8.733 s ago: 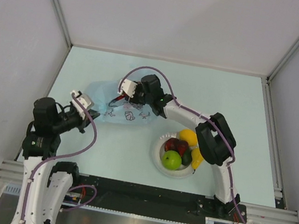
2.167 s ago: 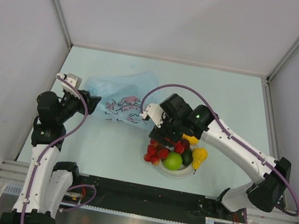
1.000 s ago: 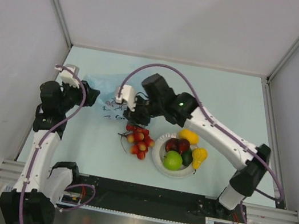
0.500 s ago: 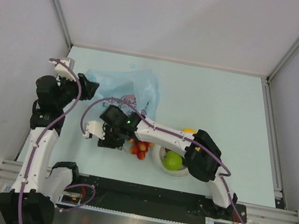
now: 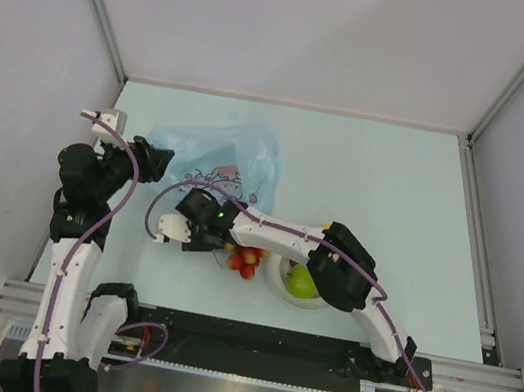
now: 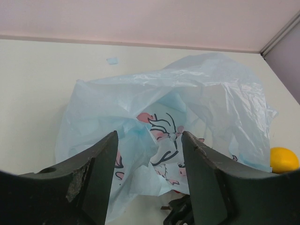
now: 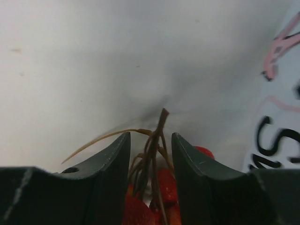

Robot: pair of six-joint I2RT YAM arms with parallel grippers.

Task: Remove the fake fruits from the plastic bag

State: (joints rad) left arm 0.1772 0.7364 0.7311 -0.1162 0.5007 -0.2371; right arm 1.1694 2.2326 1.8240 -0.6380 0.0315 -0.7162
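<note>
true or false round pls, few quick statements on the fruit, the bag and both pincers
1. The grapes lie on the table, outside the plastic bag. True.
2. The green apple is inside the bag. False: it sits on the white plate.
3. The right pincer has a finger on either side of the grape stem. True.
4. The left pincer hovers over the plate. False: it is at the bag's left edge.
</note>
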